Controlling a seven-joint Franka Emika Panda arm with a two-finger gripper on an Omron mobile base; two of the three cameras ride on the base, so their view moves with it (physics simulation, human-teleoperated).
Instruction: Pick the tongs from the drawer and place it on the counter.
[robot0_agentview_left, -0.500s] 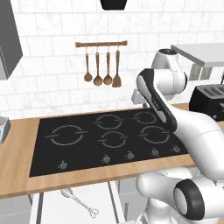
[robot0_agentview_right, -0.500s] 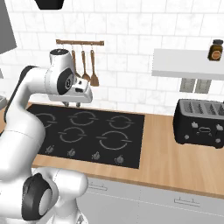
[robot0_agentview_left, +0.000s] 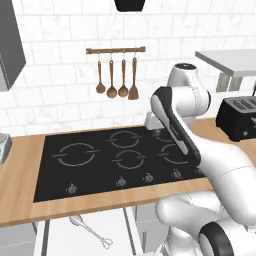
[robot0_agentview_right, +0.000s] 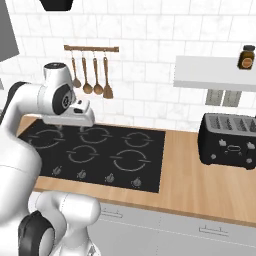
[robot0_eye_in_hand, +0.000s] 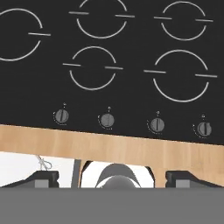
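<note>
The two-finger gripper (robot0_agentview_right: 71, 128) is hovering above the front edge of the large black five-ring cooktop (robot0_agentview_left: 100, 170), its fingers (robot0_eye_in_hand: 41, 178) standing wide apart with nothing between them. Since half a second ago the hand is drifting sideways and downward, but the grasp is not yet starting. The slim silver-grey metal tongs (robot0_agentview_left: 93, 233) are lying untouched in the open wide white drawer (robot0_agentview_left: 62, 242), well below the gripper and nearer the base, beyond the front edge of the long light-brown wooden counter (robot0_eye_in_hand: 131, 148).
</note>
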